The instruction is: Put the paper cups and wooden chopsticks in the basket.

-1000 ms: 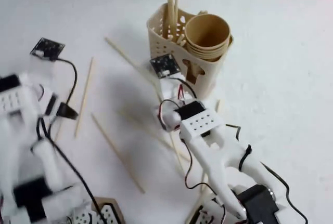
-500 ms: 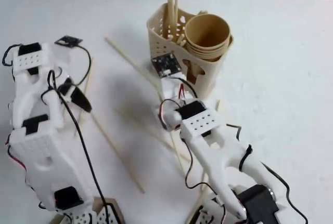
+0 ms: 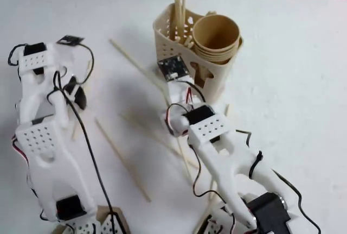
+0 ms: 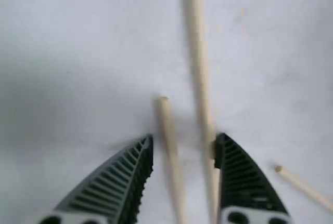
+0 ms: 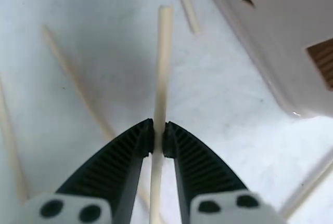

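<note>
From above, your cream perforated plastic basket (image 3: 216,84) far centre holding stacked tan paper cups (image 3: 217,36) and upright wooden chopsticks (image 3: 178,8), left wrist, your left gripper (image 4: 184,138) spread astride two loose chopsticks (image 4: 167,130), right wrist, your right gripper (image 5: 159,125) clenched on one chopstick (image 5: 163,52) beside the basket.

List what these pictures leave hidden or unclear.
Cups in the basket, high view: nested, count unclear.
Chopstick in the right gripper: rear end cut by the wrist view's edge, under the arm in the high view.
Two chopsticks at the left gripper: cut by the left wrist view's edge.
</note>
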{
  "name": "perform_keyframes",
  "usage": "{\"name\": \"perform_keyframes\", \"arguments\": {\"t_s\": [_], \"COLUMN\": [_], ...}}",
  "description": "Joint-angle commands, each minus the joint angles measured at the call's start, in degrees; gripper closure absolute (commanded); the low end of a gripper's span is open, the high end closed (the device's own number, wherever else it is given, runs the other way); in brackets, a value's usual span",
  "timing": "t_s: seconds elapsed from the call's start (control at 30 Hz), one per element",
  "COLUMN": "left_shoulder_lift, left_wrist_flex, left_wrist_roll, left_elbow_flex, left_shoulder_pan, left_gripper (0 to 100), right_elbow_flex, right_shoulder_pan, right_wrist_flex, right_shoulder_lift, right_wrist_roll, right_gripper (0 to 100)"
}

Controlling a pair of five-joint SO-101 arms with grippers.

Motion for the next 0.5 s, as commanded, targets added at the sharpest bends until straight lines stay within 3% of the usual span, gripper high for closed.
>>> {"name": "perform_keyframes", "arguments": {"t_s": [0.0, 0.1, 0.47], "left_shoulder_lift": [1.7, 1.5, -0.5], "left_wrist_flex": [1.9, 4.7, 11.8], "left_wrist_roll": [0.2, 0.2, 0.5], "left_elbow_flex": [-3.9, -5.4, -9.8], "left_shoulder_pan": [1.3, 3.1, 8.0], "left_gripper": [91, 98, 98], "right_elbow_flex": [-0.4, -0.4, -0.4], "right_shoulder_pan": [0.7, 0.7, 0.7], "right_wrist_flex": [-0.6, -0.6, -0.6], "right_shoulder_lift": [-2.0, -2.0, -2.0], "right_wrist_roll": [-0.6, -0.6, -0.6], "right_gripper": [98.1, 98.1, 98.1]}}
